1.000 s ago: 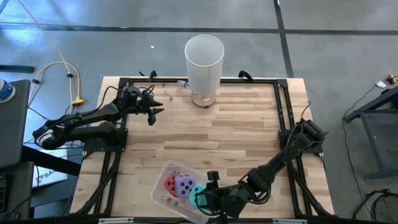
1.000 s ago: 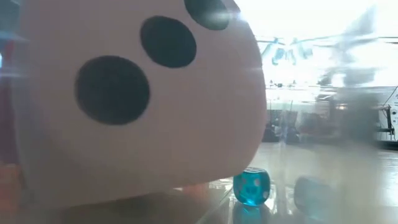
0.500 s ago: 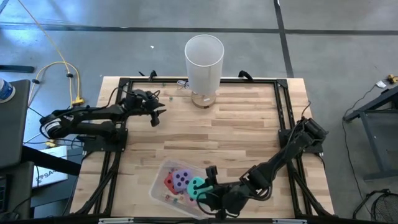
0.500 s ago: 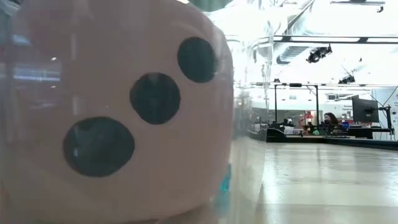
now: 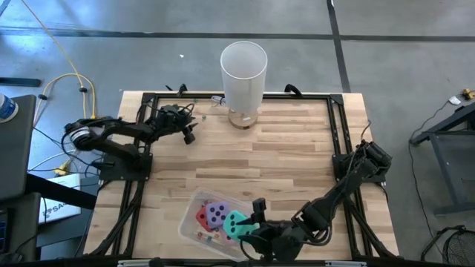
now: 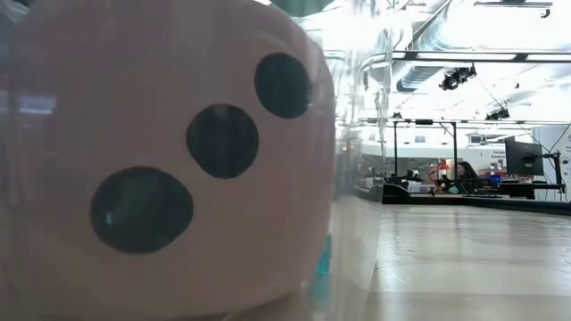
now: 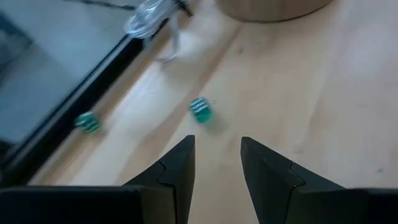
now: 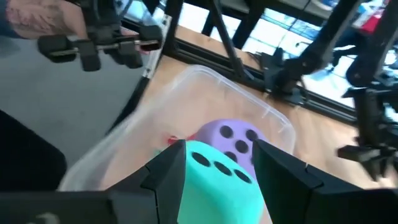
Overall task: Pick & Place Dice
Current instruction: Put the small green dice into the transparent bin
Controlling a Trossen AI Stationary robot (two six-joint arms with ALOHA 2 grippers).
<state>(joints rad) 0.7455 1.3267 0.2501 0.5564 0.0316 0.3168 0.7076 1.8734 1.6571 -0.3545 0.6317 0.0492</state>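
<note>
Clearly the risk sits at the clear bin (image 5: 190, 222) near the counter's (image 5: 282, 159) front edge: the right tool (image 5: 247, 233) hovers part-open above the teal die (image 8: 214, 183), over the bin's right rim beside the purple die (image 5: 217, 214), red die (image 5: 203, 217) and pink die (image 6: 169, 160). Picked up and released off-centre, it could bounce out. That arm folds low along the near edge. Far left, the left tool (image 7: 217, 155) hovers part-open and empty above small green beads (image 7: 200, 111).
</note>
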